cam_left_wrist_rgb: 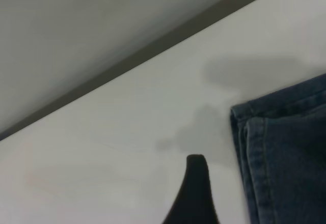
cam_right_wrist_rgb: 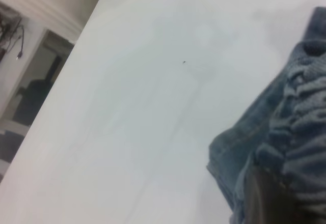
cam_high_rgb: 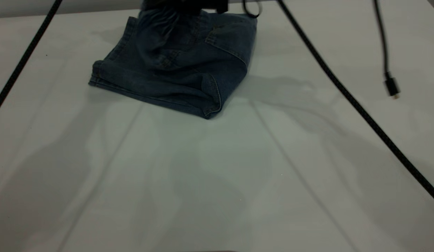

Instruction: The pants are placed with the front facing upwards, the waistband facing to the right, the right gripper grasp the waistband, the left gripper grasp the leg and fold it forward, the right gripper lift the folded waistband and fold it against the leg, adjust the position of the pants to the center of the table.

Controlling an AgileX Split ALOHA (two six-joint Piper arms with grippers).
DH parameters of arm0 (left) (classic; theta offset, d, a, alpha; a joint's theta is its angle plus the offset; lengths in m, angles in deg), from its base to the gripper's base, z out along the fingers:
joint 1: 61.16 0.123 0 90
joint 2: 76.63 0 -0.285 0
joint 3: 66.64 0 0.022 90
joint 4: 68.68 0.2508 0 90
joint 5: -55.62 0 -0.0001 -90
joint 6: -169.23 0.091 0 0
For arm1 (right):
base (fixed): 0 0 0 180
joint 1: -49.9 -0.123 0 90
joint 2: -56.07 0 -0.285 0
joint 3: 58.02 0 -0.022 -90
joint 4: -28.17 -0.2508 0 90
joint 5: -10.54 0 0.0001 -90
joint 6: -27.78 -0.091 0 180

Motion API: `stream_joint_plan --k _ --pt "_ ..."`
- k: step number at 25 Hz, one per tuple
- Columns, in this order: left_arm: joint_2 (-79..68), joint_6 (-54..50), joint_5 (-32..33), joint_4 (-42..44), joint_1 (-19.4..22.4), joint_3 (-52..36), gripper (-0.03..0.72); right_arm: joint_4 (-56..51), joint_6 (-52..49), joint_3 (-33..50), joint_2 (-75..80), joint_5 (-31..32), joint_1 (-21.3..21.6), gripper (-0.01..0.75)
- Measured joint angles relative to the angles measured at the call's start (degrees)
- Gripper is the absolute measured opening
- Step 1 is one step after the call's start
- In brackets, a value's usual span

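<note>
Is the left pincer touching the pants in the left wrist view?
No: the left pincer hovers over bare table, with a gap to the pants.

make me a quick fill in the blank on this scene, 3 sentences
1. The folded pants are made of blue ____.
2. They lie on a plain ____ table.
3. In the right wrist view, a dark finger of the right hand touches the puckered ____ of the pants.

Missing words: denim; white; waistband

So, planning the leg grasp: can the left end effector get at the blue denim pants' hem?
Probably yes: the left end effector sits beside the hem, only bare white table between.
</note>
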Motion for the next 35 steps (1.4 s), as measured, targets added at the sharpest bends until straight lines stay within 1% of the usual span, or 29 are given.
stream_joint_plan --k 2,3,6,9,11,12,14,16,19,22,25,27,31,35 --pt "0.00 -0.02 0.00 -0.39 0.00 0.00 0.586 -0.39 0.22 -1.74 1.68 0.00 -0.92 0.122" --pt "0.00 -0.02 0.00 -0.52 0.00 0.00 0.586 -0.50 0.26 -2.31 2.44 0.17 -1.36 0.165" --pt "0.00 -0.06 0.00 -1.02 0.00 0.00 0.586 -0.55 -0.86 -3.61 3.57 2.10 -2.10 0.346" --pt "0.00 -0.06 0.00 -2.09 0.00 0.11 0.586 -0.26 -4.69 -4.84 3.61 6.18 -2.36 0.559" --pt "0.00 -0.01 0.00 -3.57 0.00 0.11 0.586 1.16 -7.18 -6.00 3.61 8.86 -2.22 0.645" --pt "0.00 0.04 0.00 -4.37 0.00 0.25 0.586 2.68 -8.89 -6.67 3.61 10.22 -1.87 0.667" --pt "0.00 0.17 0.00 -7.05 0.00 0.25 0.586 7.16 -12.61 -7.62 3.27 12.12 -0.78 0.676" --pt "0.00 1.03 0.00 -10.33 0.00 0.25 0.586 14.23 -17.59 -7.96 2.40 13.59 1.32 0.668" --pt "-0.13 3.70 0.00 -13.97 -0.05 0.25 0.586 26.83 -26.93 -8.10 0.39 16.00 5.53 0.621" --pt "-0.67 7.25 0.00 -15.51 -0.05 -0.49 0.586 38.87 -37.41 -8.13 -1.66 19.68 10.16 0.575" --pt "-0.92 10.26 0.00 -15.73 -0.05 -4.80 0.586 49.49 -46.14 -8.13 -3.70 23.16 14.46 0.562" --pt "-1.26 10.76 0.00 -16.07 -0.10 -9.57 0.586 55.25 -50.47 -8.17 -4.78 24.45 17.00 0.561" --pt "-1.96 14.33 0.00 -14.42 -0.95 -18.29 0.586 60.53 -53.93 -8.20 -5.29 25.86 20.18 0.561" --pt "-2.03 23.17 0.00 -12.74 -1.46 -23.07 0.586 61.07 -54.31 -8.24 -5.34 26.43 21.03 0.560"
